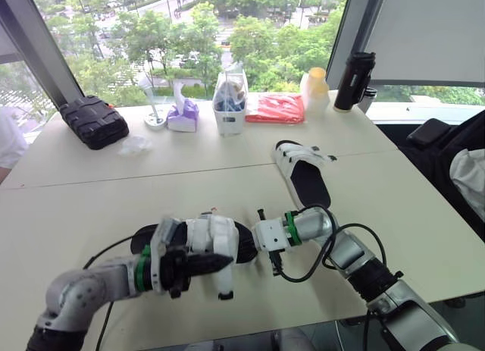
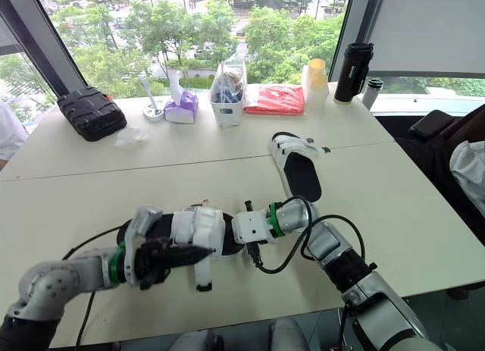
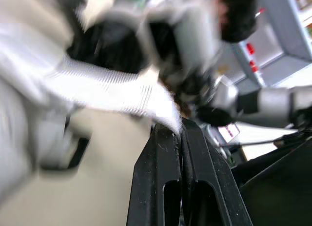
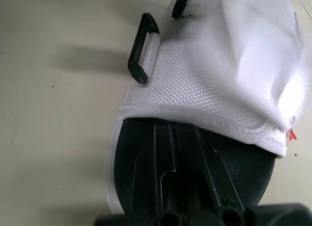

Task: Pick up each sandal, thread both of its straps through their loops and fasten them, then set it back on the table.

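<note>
Pinching soft strap (image 3: 122,92) in my left pincer (image 3: 180,127), closed tight; floppy, likely slippery, best held near tip. Right pincer (image 4: 175,127), fingers together, steadies light stiff-soled sandal (image 4: 209,74) from 3 o'clock.

The near sandal (image 1: 220,241), black footbed with white straps, sits at the table (image 1: 91,207) front; the far sandal (image 1: 303,173) lies farther back

- No word, brand, number or sign can be read on anything in view
- A small red mark (image 4: 291,134) at the edge of the white strap (image 4: 209,74) of the sandal (image 4: 131,153) is too tiny to make out
</note>
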